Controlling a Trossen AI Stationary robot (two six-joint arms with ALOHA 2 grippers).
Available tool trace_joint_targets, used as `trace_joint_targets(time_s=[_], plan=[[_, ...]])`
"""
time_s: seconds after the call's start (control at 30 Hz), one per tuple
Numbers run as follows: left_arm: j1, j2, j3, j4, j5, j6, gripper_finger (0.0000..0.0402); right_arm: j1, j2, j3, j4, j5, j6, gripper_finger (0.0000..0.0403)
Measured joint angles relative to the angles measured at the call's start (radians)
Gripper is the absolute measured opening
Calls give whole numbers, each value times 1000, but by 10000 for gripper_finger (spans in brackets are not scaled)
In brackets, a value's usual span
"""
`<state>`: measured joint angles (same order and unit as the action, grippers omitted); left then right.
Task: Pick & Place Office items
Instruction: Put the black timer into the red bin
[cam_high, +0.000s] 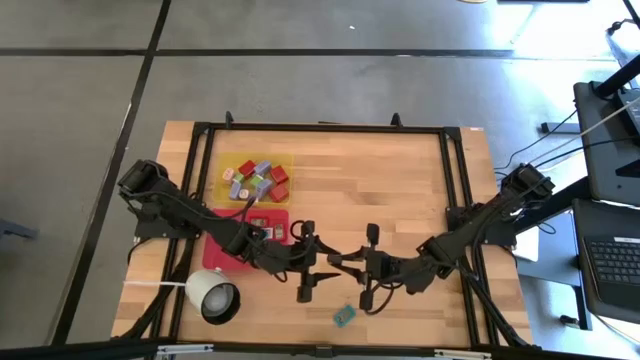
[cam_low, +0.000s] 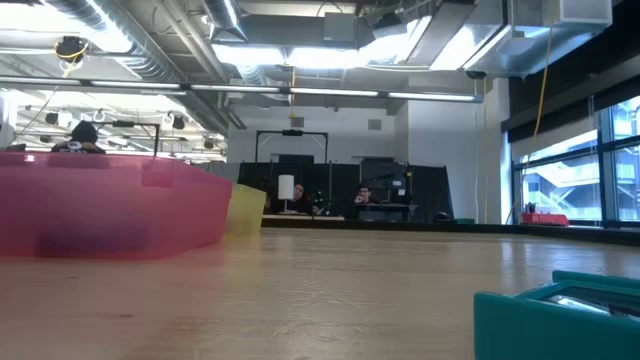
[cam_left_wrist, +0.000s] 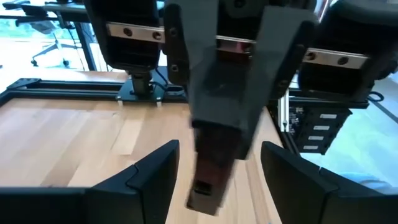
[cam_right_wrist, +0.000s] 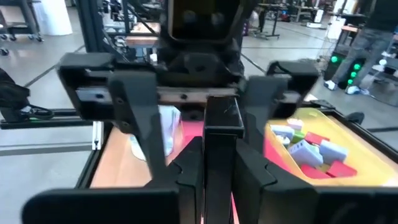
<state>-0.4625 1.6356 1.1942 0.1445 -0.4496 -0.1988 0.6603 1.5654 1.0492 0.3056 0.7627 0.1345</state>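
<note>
High view: about ten office items (cam_high: 257, 181) in one yellow tray (cam_high: 284, 159), a few in one red tray (cam_high: 216, 252), one teal piece (cam_high: 344, 316) alone on table (cam_high: 400, 190).
Low view: one teal piece (cam_low: 560, 315) near, one pink-red tray (cam_low: 110, 205).
Left wrist view: left gripper (cam_left_wrist: 214, 168) jaws wide open, empty.
Right wrist view: right gripper (cam_right_wrist: 219, 168) jaws nearly closed on a dark bar; what it is, cannot tell.

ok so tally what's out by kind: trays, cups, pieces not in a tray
flat rectangular trays: 2, the yellow tray and the red tray
white round cup with a cord: 1
small teal piece loose on the wooden table: 1
dark short stick in the right gripper: 1
total: 5
</note>
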Motion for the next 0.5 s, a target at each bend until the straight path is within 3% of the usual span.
trace_joint_targets(time_s=[0.2,0.5], plan=[[9,0,0,3,0,-1,209,-8,0,0,19,-20,-25,68],[9,1,0,10,-1,2,117,-8,0,0,58,-22,-98,59]])
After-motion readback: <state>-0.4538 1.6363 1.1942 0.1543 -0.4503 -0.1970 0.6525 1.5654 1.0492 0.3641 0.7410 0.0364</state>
